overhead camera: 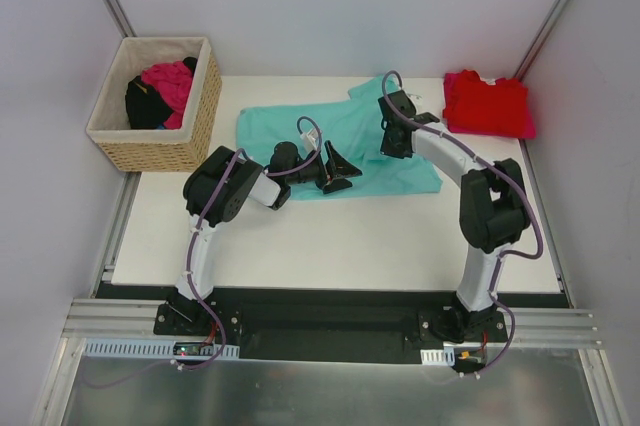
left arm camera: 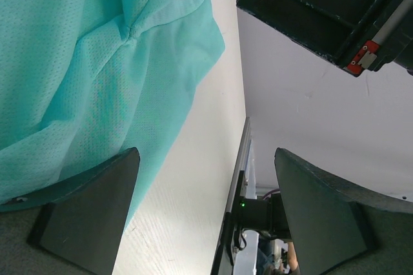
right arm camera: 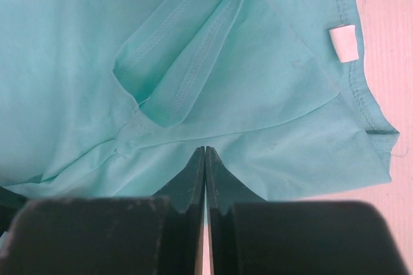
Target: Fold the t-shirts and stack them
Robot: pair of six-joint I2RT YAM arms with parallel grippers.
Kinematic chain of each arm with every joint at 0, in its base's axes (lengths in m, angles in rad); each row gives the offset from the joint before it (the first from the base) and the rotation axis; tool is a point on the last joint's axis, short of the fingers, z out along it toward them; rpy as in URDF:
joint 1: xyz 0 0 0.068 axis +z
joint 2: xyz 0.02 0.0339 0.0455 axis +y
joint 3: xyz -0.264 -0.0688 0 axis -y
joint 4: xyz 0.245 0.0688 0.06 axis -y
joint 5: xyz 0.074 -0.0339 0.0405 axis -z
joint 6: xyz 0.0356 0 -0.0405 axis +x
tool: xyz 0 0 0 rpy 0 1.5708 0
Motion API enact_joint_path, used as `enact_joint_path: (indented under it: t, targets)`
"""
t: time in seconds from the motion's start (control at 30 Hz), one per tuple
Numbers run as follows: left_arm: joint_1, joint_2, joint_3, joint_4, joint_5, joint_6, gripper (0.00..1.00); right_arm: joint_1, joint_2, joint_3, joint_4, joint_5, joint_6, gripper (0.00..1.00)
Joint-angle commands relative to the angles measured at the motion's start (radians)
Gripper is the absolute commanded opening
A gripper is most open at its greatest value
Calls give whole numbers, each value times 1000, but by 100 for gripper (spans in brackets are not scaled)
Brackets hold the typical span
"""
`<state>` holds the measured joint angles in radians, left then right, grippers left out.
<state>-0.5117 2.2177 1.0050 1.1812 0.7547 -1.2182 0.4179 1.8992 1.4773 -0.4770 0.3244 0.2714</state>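
Mostly flat, rumpled teal t-shirt (overhead camera: pixel 268 132)

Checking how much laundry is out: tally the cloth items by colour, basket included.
Teal t-shirt, spread on the table: 1
Red shirt, folded at the far right: 1
Magenta-pink shirt under the red one: 1
Magenta-pink cloth in the wicker basket: 1
Black cloth in the same basket: 1
Total: 5

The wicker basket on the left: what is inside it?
Inside the basket lie a bunched pink cloth and a black cloth beside it. Anything beneath them, and the basket's bottom, is covered.
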Motion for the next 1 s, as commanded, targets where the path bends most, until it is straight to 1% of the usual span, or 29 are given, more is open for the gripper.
enact_joint_path:
  t: [0.0,0.27,0.97]
  targets:
    - [-13,-13,-3,26,21,26,86,12,21,14,0,-2,3,1]
    - [-13,-21,3,9,26,36,86,16,115,106,-25,-30,12,1]
    - [-13,-7,-5,18,26,34,86,28,228,245,-22,-65,38,1]
